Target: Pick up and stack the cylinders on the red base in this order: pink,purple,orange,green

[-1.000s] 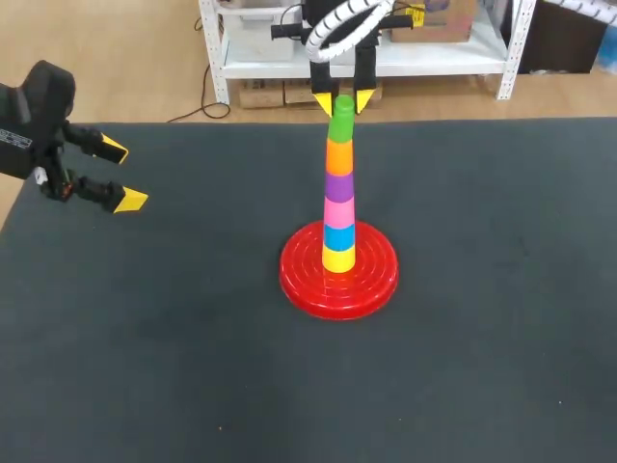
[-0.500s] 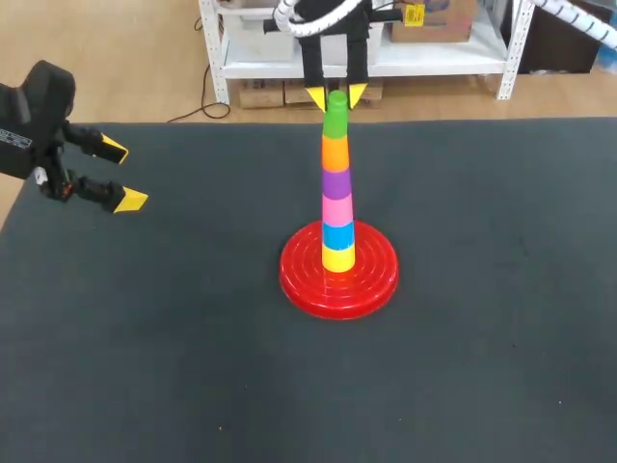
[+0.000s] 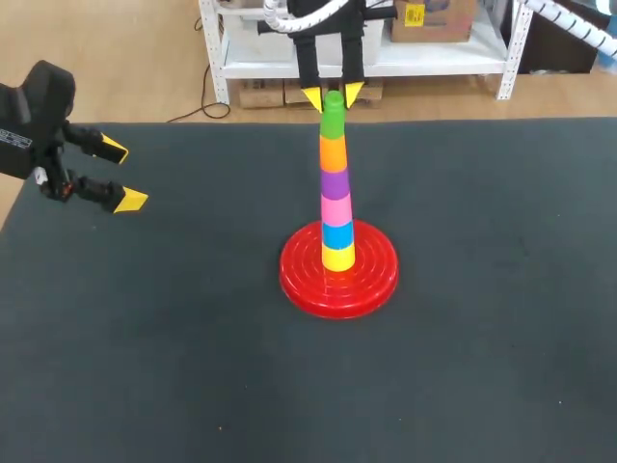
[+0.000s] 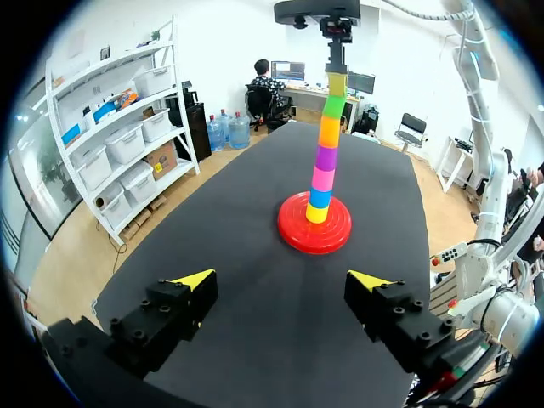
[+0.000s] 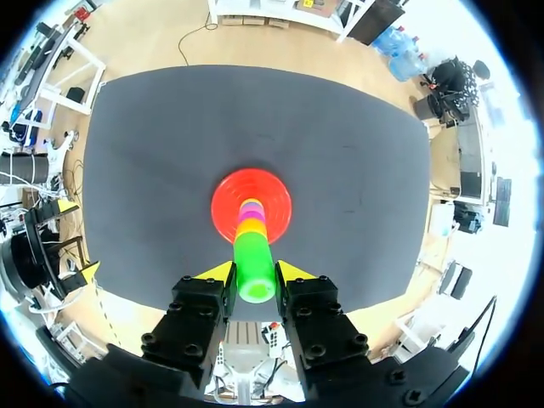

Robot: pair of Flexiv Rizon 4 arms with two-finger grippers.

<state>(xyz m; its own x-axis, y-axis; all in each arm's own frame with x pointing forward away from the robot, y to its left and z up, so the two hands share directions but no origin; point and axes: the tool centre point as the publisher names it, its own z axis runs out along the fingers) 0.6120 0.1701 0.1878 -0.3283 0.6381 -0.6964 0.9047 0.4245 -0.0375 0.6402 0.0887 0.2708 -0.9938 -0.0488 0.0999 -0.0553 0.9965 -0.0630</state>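
On the red base [image 3: 378, 277] stands a tower: yellow, blue, pink [image 3: 336, 209], purple [image 3: 336, 183], orange [image 3: 334, 154], with the green cylinder [image 3: 333, 117] on top. My right gripper [image 3: 333, 95] comes down from above and is shut on the green cylinder [image 5: 253, 268], its yellow tips pressed against both sides. The tower leans slightly left toward the top. Far to the left, over the table's edge, my left gripper [image 3: 120, 175] hangs open and empty. In the left wrist view the tower [image 4: 325, 157] stands well ahead of the left gripper [image 4: 285, 282].
The black mat [image 3: 482, 338] spreads out on all sides of the base. A white shelf unit stands just beyond the table's far edge, behind the right gripper.
The right gripper has shifted a little to the left with the green cylinder, and the tower's top has followed it. The left arm has not moved.
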